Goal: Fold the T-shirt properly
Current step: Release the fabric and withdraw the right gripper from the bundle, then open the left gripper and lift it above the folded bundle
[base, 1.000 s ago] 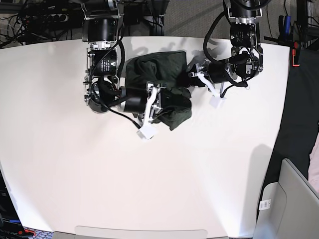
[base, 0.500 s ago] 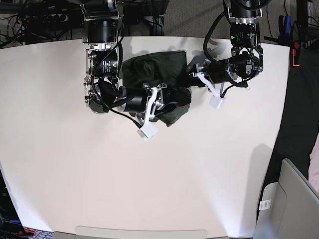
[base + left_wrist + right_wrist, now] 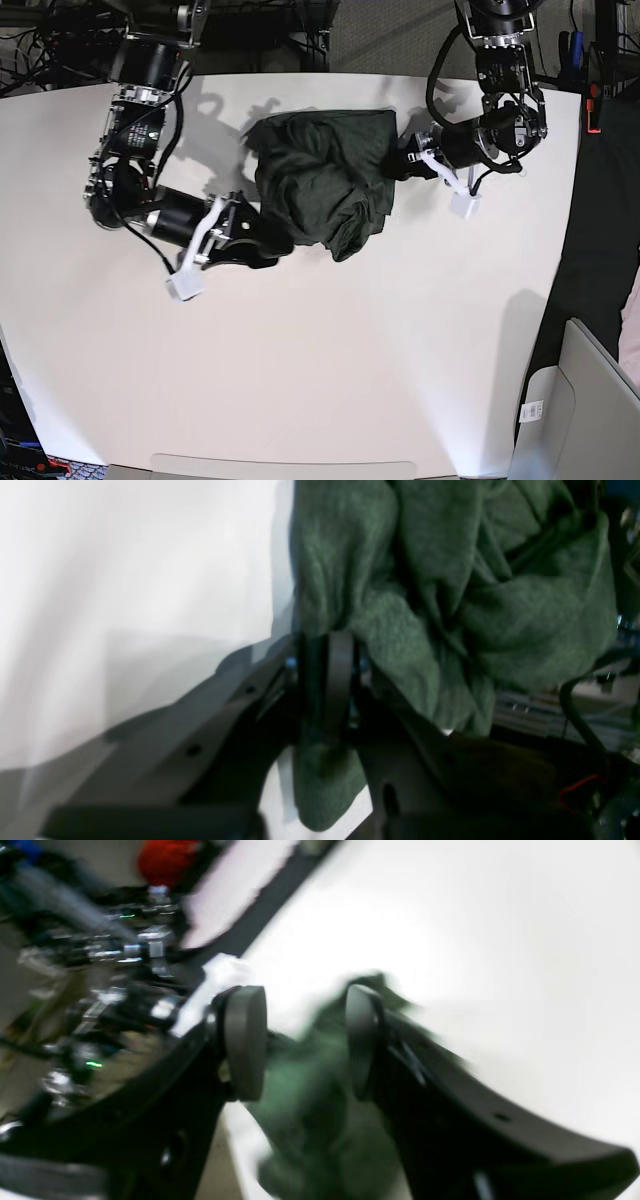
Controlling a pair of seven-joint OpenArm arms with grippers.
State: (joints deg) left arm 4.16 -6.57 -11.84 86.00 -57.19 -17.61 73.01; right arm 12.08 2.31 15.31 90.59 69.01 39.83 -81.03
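T-shirt (image 3: 325,180) lies bunched on white counter (image 3: 400,350), far centre. Left claw (image 3: 325,680) pinches hem edge; right claw (image 3: 305,1040) gapes, empty, beside bundle. Best practice: hold pinch, regrip opposite edge, spread flat before folding.

Crumpled olive-green T-shirt (image 3: 325,180), table's far middle

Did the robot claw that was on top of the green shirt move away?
Yes. The right gripper slid off the T-shirt toward the table's left side and near edge, jaws now open.
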